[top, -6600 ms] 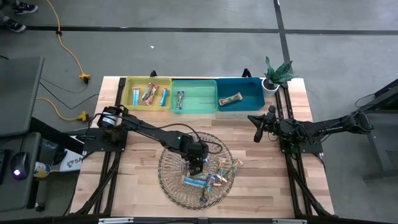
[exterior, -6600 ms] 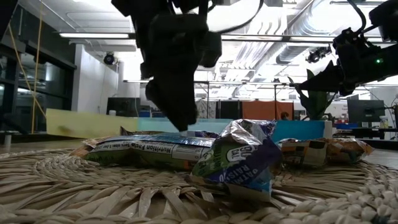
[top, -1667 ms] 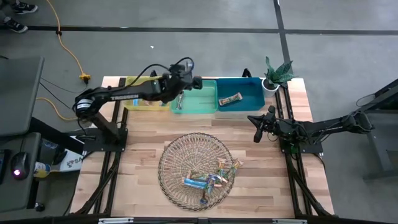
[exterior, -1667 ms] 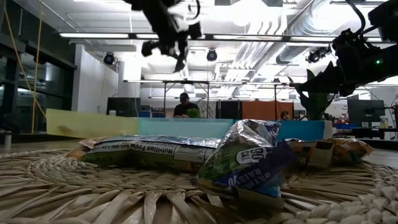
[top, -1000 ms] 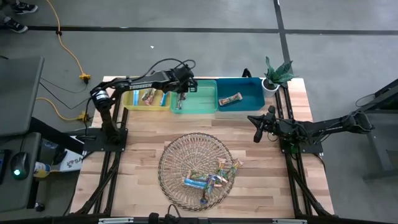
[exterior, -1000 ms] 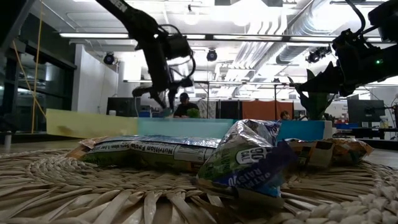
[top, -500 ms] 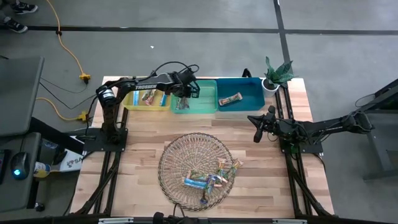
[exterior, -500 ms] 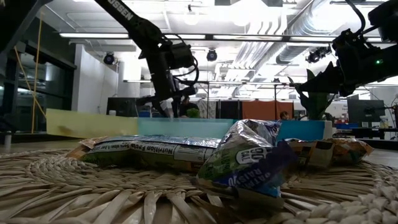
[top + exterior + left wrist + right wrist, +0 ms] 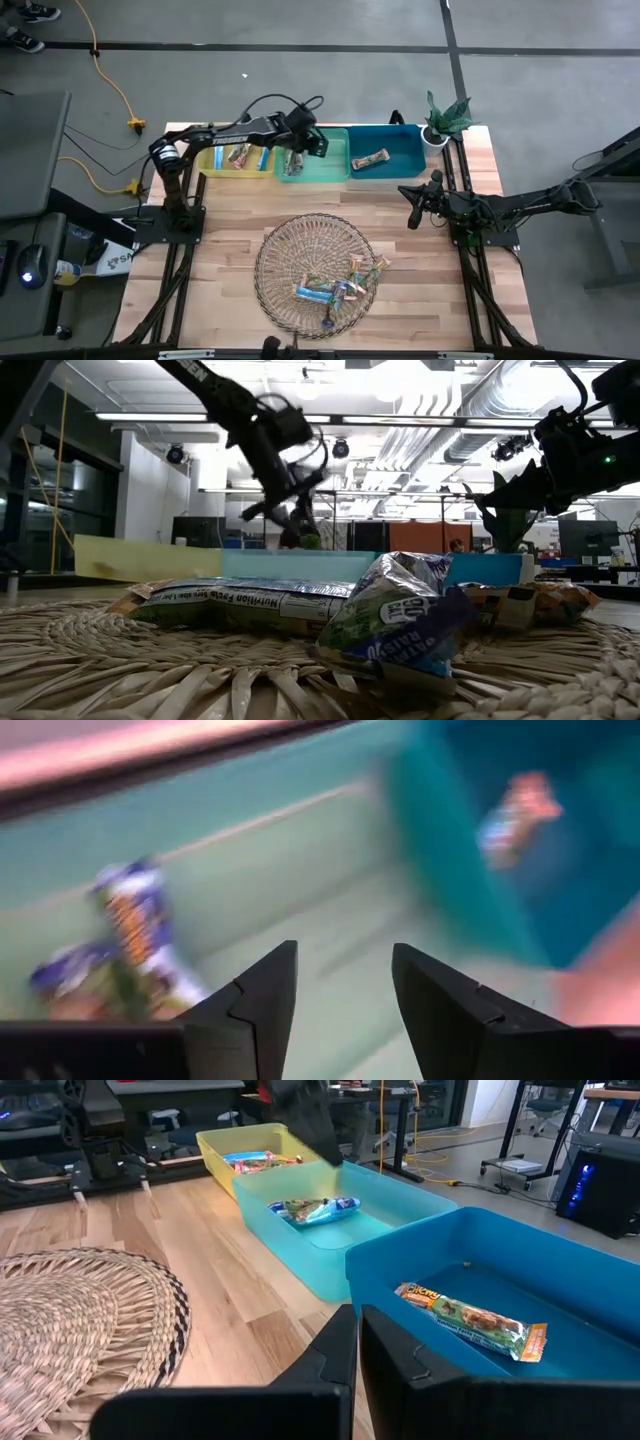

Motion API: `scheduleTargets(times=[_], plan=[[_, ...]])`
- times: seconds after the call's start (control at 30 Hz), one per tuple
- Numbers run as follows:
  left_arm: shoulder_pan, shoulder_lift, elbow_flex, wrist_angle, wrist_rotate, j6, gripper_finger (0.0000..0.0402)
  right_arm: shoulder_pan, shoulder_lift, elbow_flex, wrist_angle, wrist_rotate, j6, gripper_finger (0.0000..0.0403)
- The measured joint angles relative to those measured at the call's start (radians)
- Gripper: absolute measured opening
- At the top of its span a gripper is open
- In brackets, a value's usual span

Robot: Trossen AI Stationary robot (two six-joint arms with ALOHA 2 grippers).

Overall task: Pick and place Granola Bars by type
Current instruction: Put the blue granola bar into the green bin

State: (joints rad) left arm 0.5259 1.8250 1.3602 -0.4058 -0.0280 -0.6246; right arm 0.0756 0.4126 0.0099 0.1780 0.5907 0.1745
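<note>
The left gripper hangs above the green bin, its jaws parted with nothing between them. Under it, at the end of that bin next to the yellow bin, lie blue-wrapped granola bars; the left wrist view shows them on the bin floor beside the fingers. The yellow bin holds four more bars, and the teal bin on the other side holds one tan bar. A small potted plant stands at the table corner just beside the teal bin.

The remaining granola bars lie in a loose heap on the round wicker plate nearer the front of the table, well apart from the bins. The right gripper waits over the table's right side, jaws closed and empty.
</note>
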Motion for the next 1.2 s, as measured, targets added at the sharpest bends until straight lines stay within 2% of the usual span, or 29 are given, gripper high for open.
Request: scheduleTargets(times=[0.2, 0.4, 0.5, 0.67, 0.87, 1.07, 1.2], plan=[[-0.050, -0.132, 0.000, 0.005, 0.038, 0.141, 0.0163, 0.000, 0.000, 0.000, 0.001, 0.000, 0.000, 0.0000], [-0.149, -0.325, 0.000, -0.005, 0.035, 0.156, 0.0163, 0.000, 0.000, 0.000, 0.000, 0.000, 0.000, 0.0000], [-0.231, -0.420, 0.000, -0.027, -0.003, 0.139, 0.0163, 0.000, 0.000, 0.000, 0.000, 0.000, 0.000, 0.0000], [-0.423, -0.536, 0.001, -0.094, -0.154, 0.029, 0.0163, 0.000, 0.000, 0.000, 0.000, 0.000, 0.000, 0.0000], [-0.715, -0.558, 0.000, -0.124, -0.382, -0.151, 0.0162, 0.000, 0.000, 0.000, 0.002, 0.000, 0.000, 0.0000], [-0.944, -0.487, 0.000, -0.102, -0.587, -0.379, 0.0162, 0.000, 0.000, 0.000, 0.001, 0.000, 0.000, 0.0000], [-1.032, -0.398, 0.000, -0.011, -0.649, -0.472, 0.0162, 0.000, 0.000, 0.000, 0.001, 0.000, 0.000, 0.0000]])
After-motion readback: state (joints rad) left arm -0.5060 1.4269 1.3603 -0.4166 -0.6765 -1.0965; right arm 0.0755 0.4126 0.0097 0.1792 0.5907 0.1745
